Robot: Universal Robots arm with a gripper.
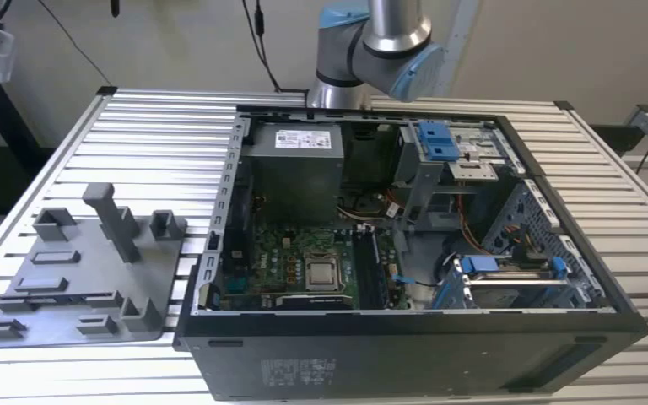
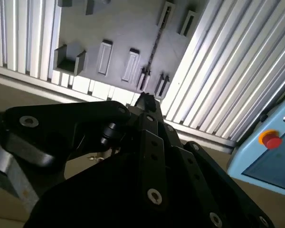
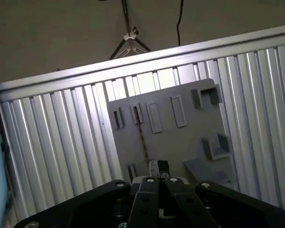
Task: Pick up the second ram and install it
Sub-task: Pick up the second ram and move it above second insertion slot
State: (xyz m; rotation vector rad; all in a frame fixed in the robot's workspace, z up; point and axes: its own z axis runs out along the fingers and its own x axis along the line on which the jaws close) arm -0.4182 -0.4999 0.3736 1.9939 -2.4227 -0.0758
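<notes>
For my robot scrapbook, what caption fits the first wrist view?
End effector hangs over the grey holder tray, the second ram a thin dark strip on it.

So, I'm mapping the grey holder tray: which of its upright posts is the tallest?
The narrow post in the exterior view, standing between two shorter blocks near the far edge of the tray. It rises well above every other post.

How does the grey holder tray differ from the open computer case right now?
The holder tray is light grey, a flat plate with upright posts; the computer case is black, a deep open box, much bigger. The tray carries the second ram, a thin dark strip; the case shows its circuit board. Both rest on the slatted table.
</notes>
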